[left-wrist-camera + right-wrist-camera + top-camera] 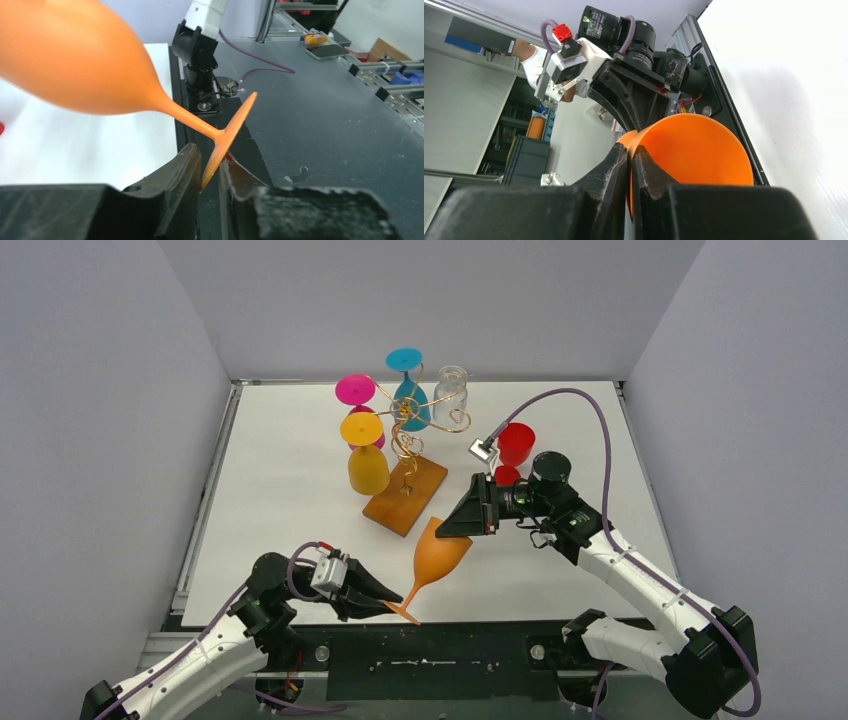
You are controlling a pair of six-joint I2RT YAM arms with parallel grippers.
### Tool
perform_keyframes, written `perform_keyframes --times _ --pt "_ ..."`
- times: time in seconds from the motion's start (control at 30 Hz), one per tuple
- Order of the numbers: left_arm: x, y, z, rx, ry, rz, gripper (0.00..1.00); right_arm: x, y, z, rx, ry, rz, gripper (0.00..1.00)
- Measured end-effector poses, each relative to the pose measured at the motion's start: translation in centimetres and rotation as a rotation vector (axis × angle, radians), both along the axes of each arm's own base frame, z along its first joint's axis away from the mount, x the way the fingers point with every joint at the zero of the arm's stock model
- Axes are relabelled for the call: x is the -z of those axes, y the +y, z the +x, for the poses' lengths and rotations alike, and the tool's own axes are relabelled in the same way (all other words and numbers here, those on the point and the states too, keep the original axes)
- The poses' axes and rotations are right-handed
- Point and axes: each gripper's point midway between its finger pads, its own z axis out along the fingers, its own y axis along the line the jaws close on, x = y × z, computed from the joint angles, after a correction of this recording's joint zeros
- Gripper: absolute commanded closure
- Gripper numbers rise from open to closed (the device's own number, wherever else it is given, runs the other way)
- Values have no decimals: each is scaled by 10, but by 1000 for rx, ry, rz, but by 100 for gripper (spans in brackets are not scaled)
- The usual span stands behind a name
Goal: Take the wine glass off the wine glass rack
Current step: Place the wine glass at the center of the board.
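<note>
An orange wine glass hangs tilted above the table's near edge, off the wine glass rack. My left gripper is opening at the edge of its round foot, and the left wrist view shows the foot between the slightly parted fingers. My right gripper is shut on the bowl's rim, with one finger inside the bowl and one outside it in the right wrist view. The gold wire rack on its wooden base stands behind, holding pink, yellow, teal and clear glasses.
A red glass sits on the white table just behind my right wrist. Grey walls close in the left, right and back sides. The table's dark front edge runs just under the orange glass's foot.
</note>
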Motion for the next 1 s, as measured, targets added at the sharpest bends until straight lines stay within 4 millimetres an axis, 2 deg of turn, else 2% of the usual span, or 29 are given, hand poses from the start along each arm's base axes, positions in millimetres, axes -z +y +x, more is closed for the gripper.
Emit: perform_keyframes --times 0.13,0.37,0.57,0.73,0.87,1.0 --pt "4 -1 16 -102 42 13 55 -1 1 3 19 -17 -14 100" --pt "1 4 35 -245 52 -5 38 4 1 12 83 -34 -56 100" --pt "8 9 53 -367 72 13 33 10 -5 24 183 -74 -119 100" --pt "5 20 85 -562 83 -3 32 18 -18 33 302 -139 -189 100" --pt "4 35 109 -729 88 2 32 21 -32 45 426 -203 -244 100" --pt "2 56 131 -902 81 22 32 32 -48 60 542 -232 -331 100"
